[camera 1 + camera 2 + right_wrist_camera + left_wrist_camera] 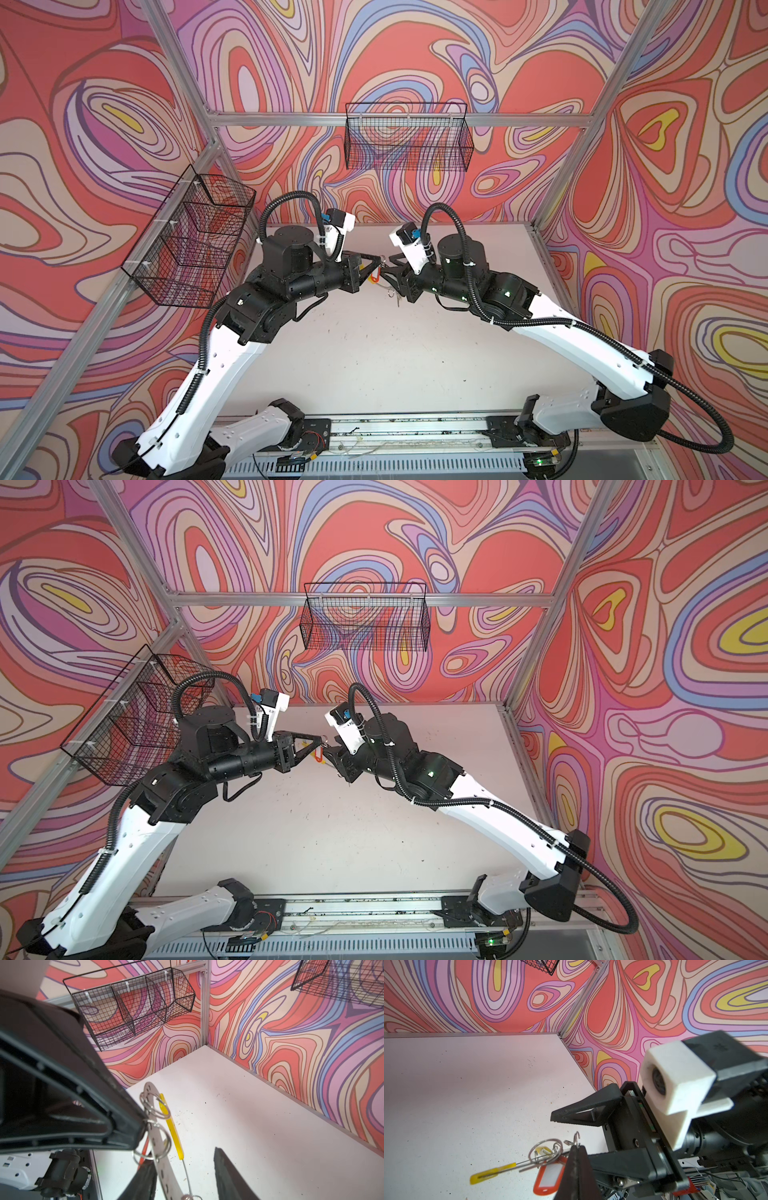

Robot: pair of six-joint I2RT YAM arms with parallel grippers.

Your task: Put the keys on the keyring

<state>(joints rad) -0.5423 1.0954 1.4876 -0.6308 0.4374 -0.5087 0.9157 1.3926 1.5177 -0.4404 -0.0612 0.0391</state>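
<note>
Table: white and scuffed; the two arms meet in the air over its far half.
Left fingers: pressed together, clamped on the rim of the keyring, with a small split ring poking out just past their tips.
Right fingers: apart. The keyring's grey band runs between them, close against one and well clear of the other, so I'd say they grip nothing.
Keyring: up off the table, between the two sets of fingers, with its yellow arc on the side away from the right fingers.
Keys: the red tag dangles just below the left fingers and the yellow tag shows through a wire ring beside them. I can't make out the metal blades.
Progress: both tags hang with the ring, but I cannot tell whether either is truly threaded on. To my eye the threading is in hand, not finished.
</note>
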